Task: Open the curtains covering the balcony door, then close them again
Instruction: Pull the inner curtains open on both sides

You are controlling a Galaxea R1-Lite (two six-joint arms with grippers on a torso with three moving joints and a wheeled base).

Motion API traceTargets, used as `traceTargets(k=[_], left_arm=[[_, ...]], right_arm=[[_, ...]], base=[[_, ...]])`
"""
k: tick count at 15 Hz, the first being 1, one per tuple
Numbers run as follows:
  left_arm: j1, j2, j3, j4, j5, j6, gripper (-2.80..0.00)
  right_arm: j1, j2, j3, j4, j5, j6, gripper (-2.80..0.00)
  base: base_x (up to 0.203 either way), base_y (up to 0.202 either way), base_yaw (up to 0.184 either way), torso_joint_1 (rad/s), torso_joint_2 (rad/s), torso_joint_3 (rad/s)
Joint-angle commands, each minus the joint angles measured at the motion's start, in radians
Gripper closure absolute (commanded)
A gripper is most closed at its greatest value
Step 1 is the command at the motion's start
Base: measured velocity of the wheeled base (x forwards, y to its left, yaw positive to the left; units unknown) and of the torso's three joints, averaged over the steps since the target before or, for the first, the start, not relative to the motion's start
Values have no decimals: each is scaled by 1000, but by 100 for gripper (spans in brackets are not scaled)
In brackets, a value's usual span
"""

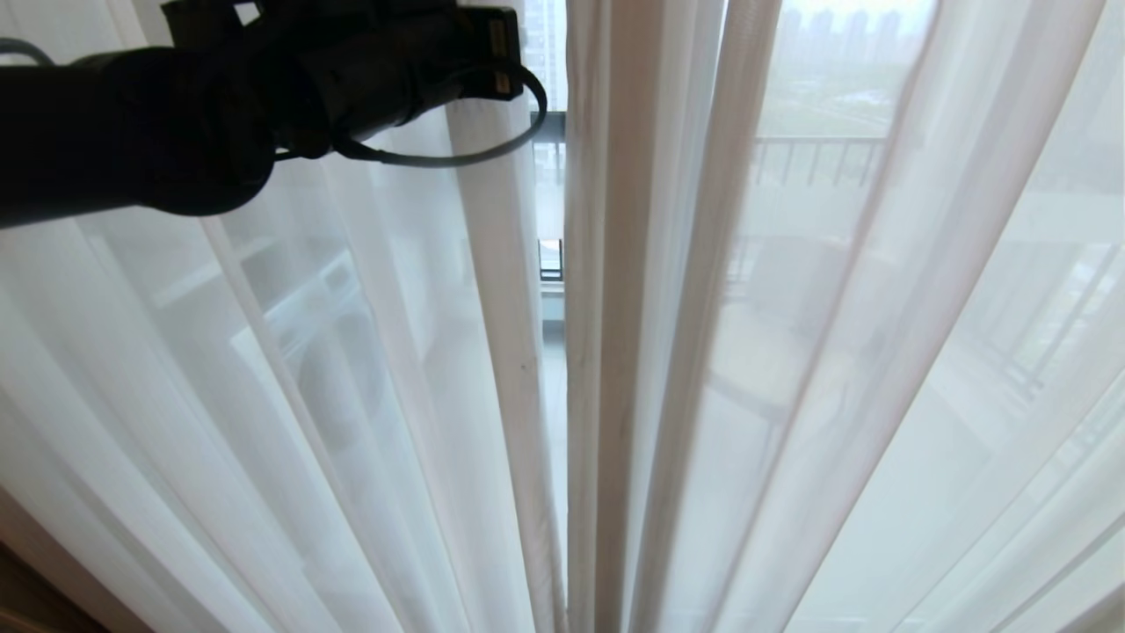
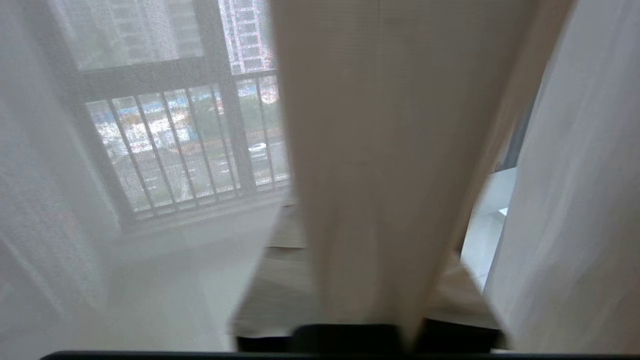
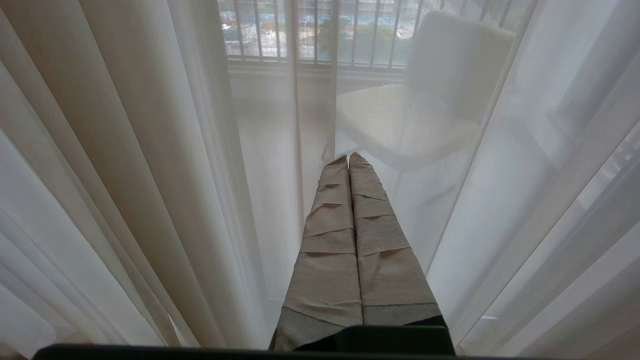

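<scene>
The curtains are thin white sheers in two panels, left (image 1: 369,352) and right (image 1: 791,352), with a narrow gap (image 1: 552,369) between their hemmed edges. My left arm (image 1: 176,114) reaches in high at the left panel's edge. In the left wrist view, a beige-looking fold of the left curtain (image 2: 370,150) runs down between the tape-wrapped fingers (image 2: 272,290) of my left gripper (image 2: 372,235). The fold fills the space between them and hides the tips. My right gripper (image 3: 349,157) is shut and empty, pointing at the sheer curtain (image 3: 125,175). The balcony door itself stays hidden behind the cloth.
Through the sheers I see a white chair (image 3: 415,115) and a balcony railing with bars (image 2: 190,145). A pale boxy appliance (image 1: 325,352) stands behind the left panel. A strip of wooden floor (image 1: 35,598) shows at the lower left.
</scene>
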Motion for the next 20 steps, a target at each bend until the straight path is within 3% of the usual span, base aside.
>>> traceTargets(k=[1, 4, 10, 20], left_arm=[[8, -6, 1, -3, 25, 2, 0], [23, -9, 2, -3, 72, 2, 0], [95, -11, 9, -103, 86, 6, 0], [277, -77, 37, -103, 96, 6, 0]], right_arm=[[1, 0, 0, -1, 0, -1, 0], [1, 0, 0, -1, 0, -1, 0], [1, 0, 0, -1, 0, -1, 0], [1, 0, 0, -1, 0, -1, 0]], base=[[0, 0, 0, 0, 0, 0], [0, 0, 0, 0, 0, 0], [0, 0, 0, 0, 0, 0], [0, 0, 0, 0, 0, 0]])
